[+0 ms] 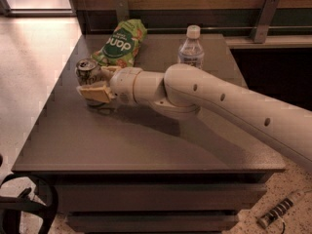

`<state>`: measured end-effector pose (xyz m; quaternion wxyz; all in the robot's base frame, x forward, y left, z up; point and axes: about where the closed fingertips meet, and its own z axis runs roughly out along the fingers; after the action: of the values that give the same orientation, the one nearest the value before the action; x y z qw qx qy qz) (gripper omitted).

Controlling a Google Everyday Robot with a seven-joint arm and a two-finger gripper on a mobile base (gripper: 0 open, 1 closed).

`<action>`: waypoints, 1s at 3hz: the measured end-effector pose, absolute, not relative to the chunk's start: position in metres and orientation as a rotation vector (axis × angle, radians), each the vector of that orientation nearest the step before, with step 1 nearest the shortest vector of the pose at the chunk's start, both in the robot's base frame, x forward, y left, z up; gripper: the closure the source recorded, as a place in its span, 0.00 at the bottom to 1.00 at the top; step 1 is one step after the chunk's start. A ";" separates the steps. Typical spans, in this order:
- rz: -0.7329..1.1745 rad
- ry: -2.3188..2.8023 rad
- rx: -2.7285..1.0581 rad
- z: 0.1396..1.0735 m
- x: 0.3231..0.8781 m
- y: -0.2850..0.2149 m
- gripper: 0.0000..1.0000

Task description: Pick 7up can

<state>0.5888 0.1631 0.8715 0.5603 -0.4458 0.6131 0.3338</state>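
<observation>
Camera view. 7up can (pixel 87 70): small silver metal cylinder with a shiny top, upright near the left edge of the smooth dark table (pixel 146 145). Crinkled green snack bag (pixel 120 44) lies behind it. Clear plastic bottle (pixel 191 51), white cap, stands well right. Cream, rounded arm (pixel 219 99) reaches low from the right. Tan gripper (pixel 94 90) sits just in front of the can; whether it grasps cannot be told.

Grey table (pixel 146 145) w/ 7up can (pixel 87 68), snack bag (pixel 119 44), water bottle (pixel 191 50) on it, pincer (pixel 92 82) at can.
</observation>
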 end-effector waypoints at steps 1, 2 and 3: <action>0.789 1.443 -1.053 0.872 0.588 0.165 0.68; 0.791 1.441 -1.056 0.872 0.587 0.167 0.92; 0.793 1.439 -1.058 0.873 0.586 0.169 1.00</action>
<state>0.5861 0.1687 0.8728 0.5593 -0.4489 0.6103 0.3363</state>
